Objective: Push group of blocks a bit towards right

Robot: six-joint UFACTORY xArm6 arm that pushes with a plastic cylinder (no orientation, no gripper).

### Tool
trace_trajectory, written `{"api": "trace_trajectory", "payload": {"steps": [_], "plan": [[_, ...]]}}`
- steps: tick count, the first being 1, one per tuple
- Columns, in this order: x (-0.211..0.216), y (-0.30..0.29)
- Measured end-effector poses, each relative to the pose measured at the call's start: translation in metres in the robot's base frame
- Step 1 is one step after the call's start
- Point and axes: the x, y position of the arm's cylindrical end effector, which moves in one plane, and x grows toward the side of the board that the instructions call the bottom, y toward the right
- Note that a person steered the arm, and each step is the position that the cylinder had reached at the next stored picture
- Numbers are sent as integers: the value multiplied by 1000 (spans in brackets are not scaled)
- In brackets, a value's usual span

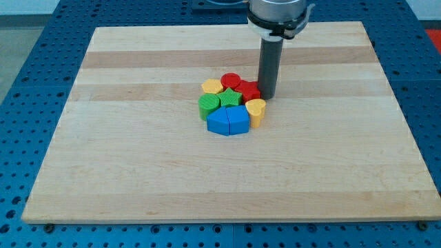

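No gripper here, just my tip (267, 96) touching the red block (249, 90) on the cluster's right; should circle to the green block (209, 105) side, then shove gently.

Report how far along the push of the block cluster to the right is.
Done: nothing I can confirm; the cluster sits near the board's middle. In hand: my tip stands at the cluster's right edge, beside the red block and above the yellow block. Left: get to the left, by the green block, then push right.
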Motion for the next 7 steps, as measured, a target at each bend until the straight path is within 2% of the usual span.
{"api": "trace_trajectory", "payload": {"steps": [2,3,4,5,6,7], "plan": [[4,12],[28,35],[69,42],[117,26],[135,-29],[135,-107]]}}
